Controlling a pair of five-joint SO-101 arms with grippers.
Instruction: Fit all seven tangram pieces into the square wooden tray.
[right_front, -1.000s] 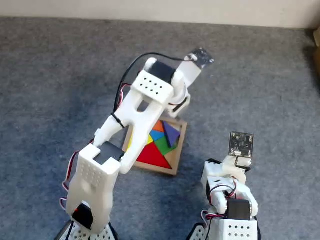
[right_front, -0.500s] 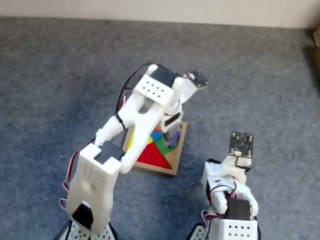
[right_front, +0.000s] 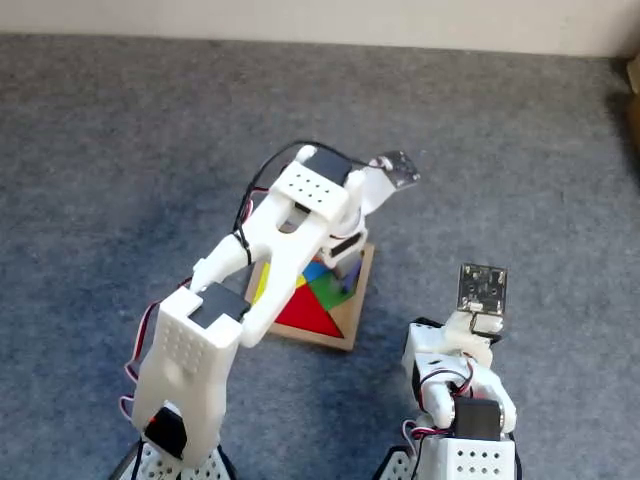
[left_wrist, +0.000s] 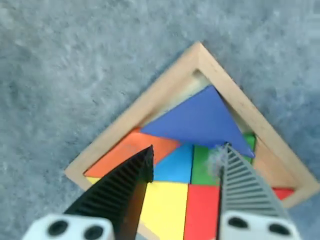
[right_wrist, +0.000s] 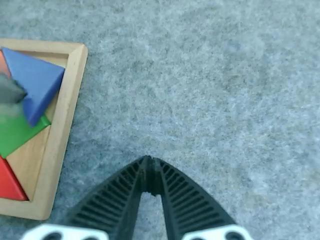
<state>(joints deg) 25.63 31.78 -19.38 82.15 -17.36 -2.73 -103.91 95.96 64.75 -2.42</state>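
High view: left arm (right_front: 290, 230) lies across the tray (right_front: 362, 290) and hides most of it. Past the arm show the yellow piece (right_front: 259, 285), a red piece (right_front: 305, 312) and scraps of green and blue. Tray sits on grey carpet (right_front: 120, 150), ahead of the two arm bases. Left wrist view fills in what the arm covers: left gripper (left_wrist: 186, 151) hangs over the tray's middle, jaws spread wide with nothing between them, one tip by the orange piece (left_wrist: 131, 146), the other by a tip of the blue triangle (left_wrist: 200, 120). Below them lie a light-blue piece (left_wrist: 176, 165) and the green piece (left_wrist: 202, 169). Blue triangle sits askew, one tip over the green piece (flat or propped, cannot tell). Pieces nearest the gripper body are cut off, so no full count. Grey smear at one fingertip, too blurred to name. Right wrist view: right gripper (right_wrist: 150, 162) pinched closed on nothing, above carpet, well apart from the tray; this view also shows bare tray floor between green and red
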